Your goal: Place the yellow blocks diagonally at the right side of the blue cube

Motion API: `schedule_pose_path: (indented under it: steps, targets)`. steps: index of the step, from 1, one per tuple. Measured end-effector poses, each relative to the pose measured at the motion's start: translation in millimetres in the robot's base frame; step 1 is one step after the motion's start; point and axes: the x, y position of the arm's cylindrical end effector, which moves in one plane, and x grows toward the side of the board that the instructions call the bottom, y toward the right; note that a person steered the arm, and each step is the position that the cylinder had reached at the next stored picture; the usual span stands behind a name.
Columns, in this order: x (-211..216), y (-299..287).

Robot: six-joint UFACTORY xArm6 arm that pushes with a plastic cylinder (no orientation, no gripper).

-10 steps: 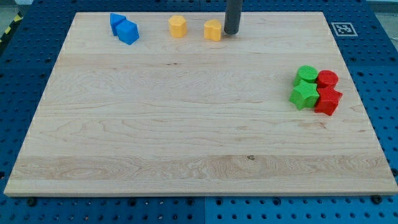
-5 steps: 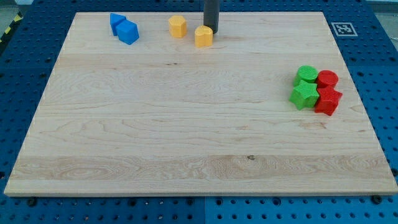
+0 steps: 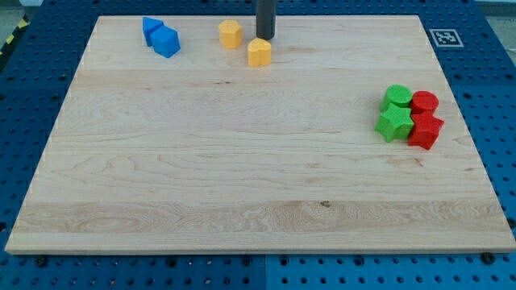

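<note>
**Rod tip standing above the lower yellow block near the tabletop's top edge**

The arm is ending in a straight dark rod rather than an end effector with jaws, so nothing is being gripped and no opening is showing. The rod is entering from the view's top, and its tip (image 3: 264,38) is resting just above the lower yellow block (image 3: 259,52), on that block's upper-right side; whether the two are touching cannot be told. The upper yellow block (image 3: 230,34) is sitting to the view's left of the tip, near it but apart. The two yellow blocks are lying close together without touching, the lower one standing down and to the right of the upper one, so the pair is forming a short diagonal.

Further to the view's left, near the top-left corner, the blue cube (image 3: 167,41) is sitting against a second blue block (image 3: 151,27) whose shape cannot be made out. Both yellow blocks are lying to the right of this blue pair, well apart from it.

At the view's right, two green blocks (image 3: 396,110) and two red blocks (image 3: 425,118) are clustering tightly, green on the left and red on the right. All blocks are resting on the wooden tabletop (image 3: 242,169).
</note>
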Motion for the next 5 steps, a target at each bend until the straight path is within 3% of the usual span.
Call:
schedule_pose_path:
  steps: [3,5]
  targets:
    - [3.3,-59.0]
    - [19.2,-57.3]
